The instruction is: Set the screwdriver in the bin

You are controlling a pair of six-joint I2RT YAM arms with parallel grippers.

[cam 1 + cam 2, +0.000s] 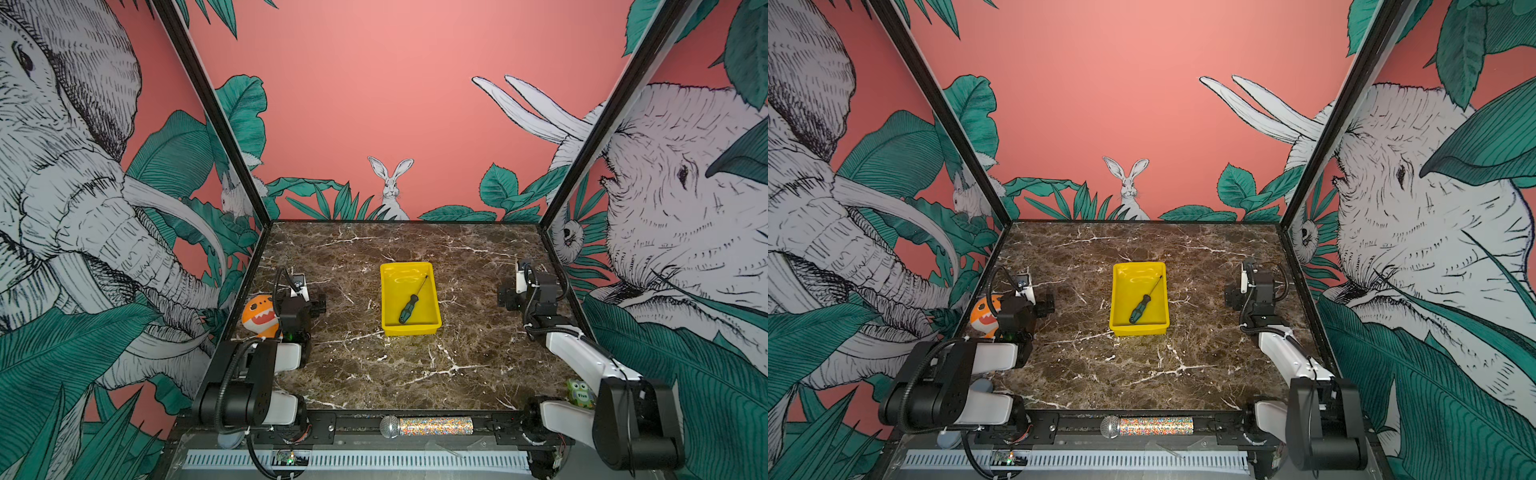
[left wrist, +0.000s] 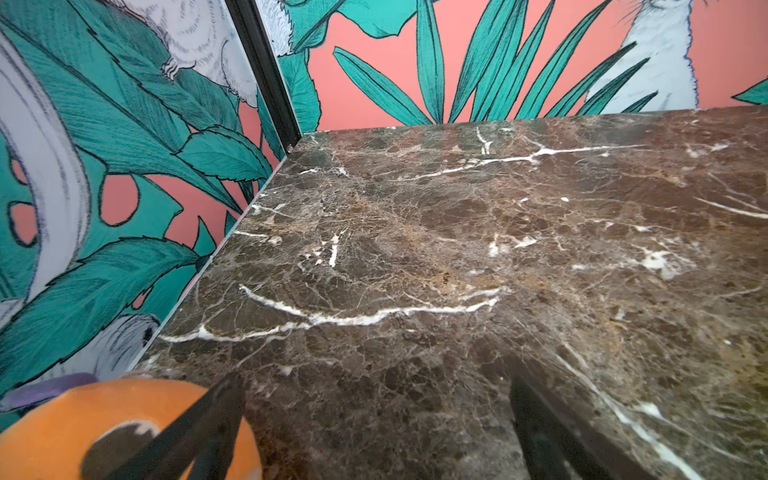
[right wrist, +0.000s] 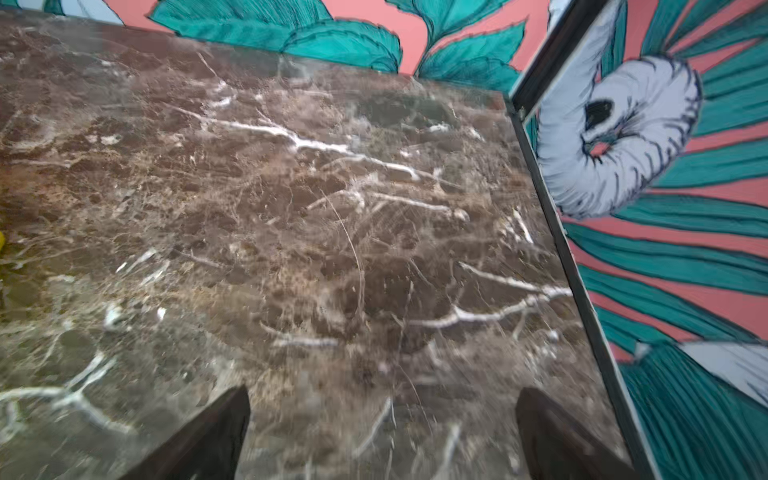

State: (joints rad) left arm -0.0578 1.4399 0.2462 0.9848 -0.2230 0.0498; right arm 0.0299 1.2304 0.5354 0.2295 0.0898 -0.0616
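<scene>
While both arms sit at the sides of the marbled surface [image 1: 374, 374], an orange plush toy [image 1: 258, 316] crowds the left tool [image 1: 319, 304], lying just beside it near the left wall. A glittery microphone [image 1: 428, 427] lies along the front rail, and a small green owl piece [image 1: 580, 392] peeks out by the right arm. Nothing stands between either tool and the bin [image 1: 409, 330]. Only the top views show the screwdriver [image 1: 409, 307]: it lies slantwise inside the yellow bin, handle toward the front wall, well apart from both tools. The wrist views show bare marble under each tool. The left tool's fingers are spread wide and hold nothing, with the toy beside one finger. The right tool [image 3: 382, 411] is likewise spread and holds nothing.
</scene>
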